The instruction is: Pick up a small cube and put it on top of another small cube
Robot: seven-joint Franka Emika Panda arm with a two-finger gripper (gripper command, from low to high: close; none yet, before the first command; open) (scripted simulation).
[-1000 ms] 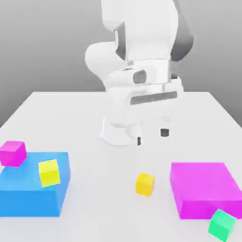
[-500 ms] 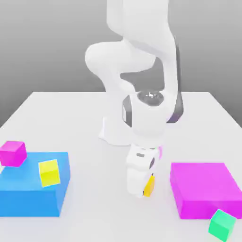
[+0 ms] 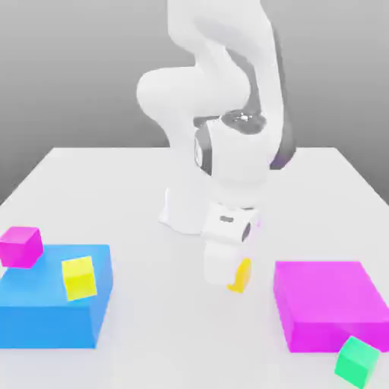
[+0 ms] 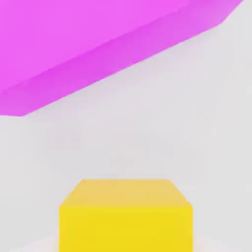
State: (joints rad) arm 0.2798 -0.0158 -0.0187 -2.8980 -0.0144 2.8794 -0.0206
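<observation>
Orange cube (image 3: 241,275) hanging just above the surface (image 3: 152,319) beside the big magenta block (image 3: 328,302), apparently pinched in the claw (image 3: 235,279); probably light, rigid, smooth-faced, so best squeezed across two flat opposite sides, mid-height.

The arm (image 3: 228,114) looks like smooth white plastic with a soft sheen and dark grey inserts. The bench (image 3: 152,190) is a smooth, matt pale surface. The orange cube (image 3: 241,275), the large magenta block (image 3: 327,300) and the blue block (image 3: 45,308) are flat-coloured, matt and untextured, like solid plastic.
</observation>
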